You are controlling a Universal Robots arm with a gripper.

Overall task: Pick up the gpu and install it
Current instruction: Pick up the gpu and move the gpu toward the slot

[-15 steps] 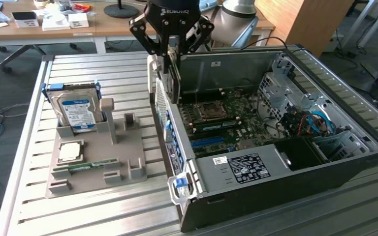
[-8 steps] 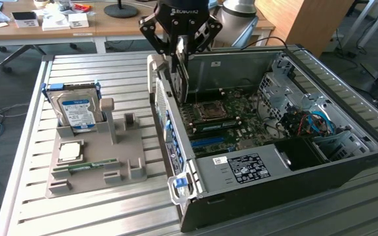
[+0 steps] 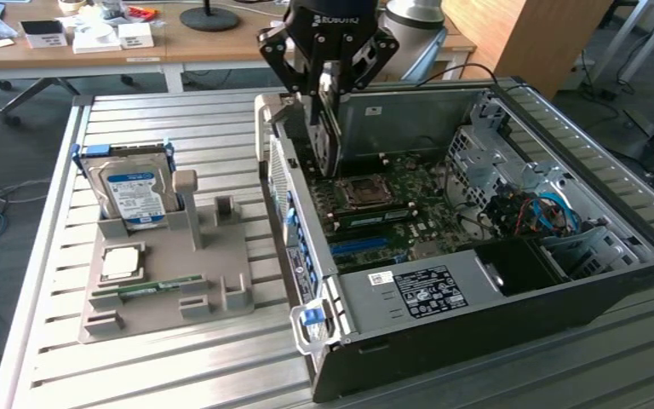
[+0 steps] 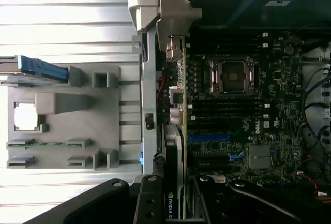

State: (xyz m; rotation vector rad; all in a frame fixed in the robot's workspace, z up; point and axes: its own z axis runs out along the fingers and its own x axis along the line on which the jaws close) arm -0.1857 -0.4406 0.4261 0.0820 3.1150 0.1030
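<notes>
Fixture (image 3: 163, 281) on the slatted surface (image 3: 43, 341) sat at the exterior view's left, carrying the hard drive (image 3: 134, 192), a processor (image 3: 120, 262) and the RAM stick (image 3: 151, 288), none of them in play. Moving right, the gripper (image 3: 327, 89) hung over the open computer case (image 3: 599, 281), clamped on the gpu (image 3: 327, 141). It held the card upright and on edge, just inside the case's rear wall and above the motherboard (image 3: 418, 213). Pickup looked done; this was the install leg. Seating the card, to my eye, called for its lower edge squared to the blue expansion slot (image 3: 367, 247), bracket toward the rear wall, then a straight press down.
</notes>
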